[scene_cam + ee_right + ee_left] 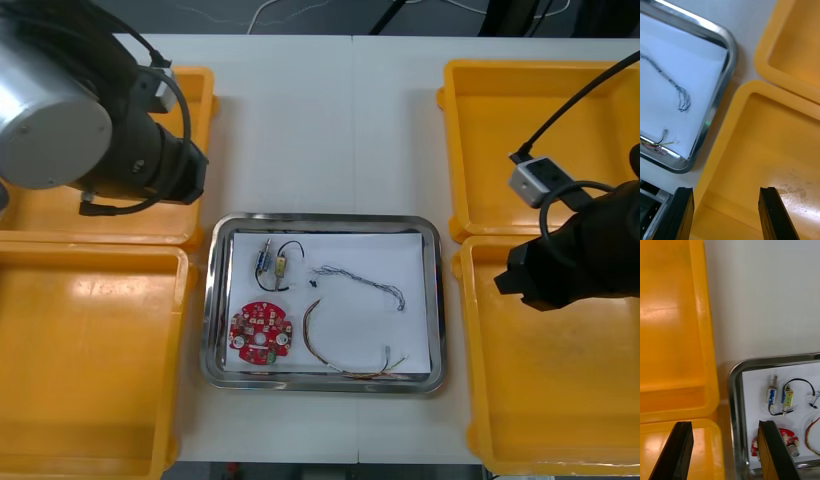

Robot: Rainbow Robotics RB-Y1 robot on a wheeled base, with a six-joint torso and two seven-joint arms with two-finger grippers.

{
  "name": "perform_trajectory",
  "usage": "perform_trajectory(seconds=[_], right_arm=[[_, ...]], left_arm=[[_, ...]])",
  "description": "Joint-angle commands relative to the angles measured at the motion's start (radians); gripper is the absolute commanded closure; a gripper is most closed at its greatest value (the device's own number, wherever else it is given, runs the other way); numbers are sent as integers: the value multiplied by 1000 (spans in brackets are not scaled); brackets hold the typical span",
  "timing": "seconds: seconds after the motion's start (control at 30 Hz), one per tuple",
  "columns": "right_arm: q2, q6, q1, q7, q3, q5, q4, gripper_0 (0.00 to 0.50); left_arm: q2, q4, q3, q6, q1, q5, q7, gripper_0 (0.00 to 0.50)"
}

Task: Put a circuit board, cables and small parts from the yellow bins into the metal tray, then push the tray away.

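White table, carrying every item. Bins: yellow, four, two at each side, floors bare where visible. Left gripper: fingers spread, holding nothing, hanging over the seam between the two left bins, just beside the tray's far left corner. Right gripper: fingers spread, holding nothing, over the near right bin at its wall next to the tray. Tray: metal, white inside, flat on the table between the bins, close to their walls on both sides. Board: red, round, lying in the tray's near left part. Red-yellow cable: curved along the tray's near side. Blue-white cable: loose across the middle right. Black cable: looped beside the parts. Parts: two, small, metal, far left in the tray. Status, judged: loading looks done and only the push is left. Hazards, judged: a shove off the tray's centre line would swing it against a bin wall and jam it. Spread fingers set too high on the shiny rim could slip over it and rake the cables or board. Too quick a push could send the loose parts sliding. An arm crossing from its bin could clip that bin's rim and shift it.
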Motion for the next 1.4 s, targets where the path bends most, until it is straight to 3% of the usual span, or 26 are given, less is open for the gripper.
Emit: perform_trajectory(seconds=[0.03, 0.3, 0.4, 0.6, 0.97, 1.4], right_arm=[[31, 3, -83, -2, 100, -23, -36, 0], [83, 3, -187, 2, 284, -15, -36, 0], [106, 3, -229, 2, 394, 22, -36, 0], [147, -19, -324, 10, 595, 103, -10, 0], [222, -127, -431, 44, 862, 250, 91, 0], [275, -246, -464, 90, 1055, 410, 199, 0]], left_arm=[[42, -7, 154, 6, 76, 27, -164, 0], [50, -7, 339, 6, 179, 67, -233, 0], [59, -6, 415, 6, 231, 99, -230, 0], [59, -6, 513, 6, 315, 88, -229, 0], [59, -6, 565, 6, 384, 33, -252, 0], [56, -6, 569, 6, 394, -19, -430, 0]])
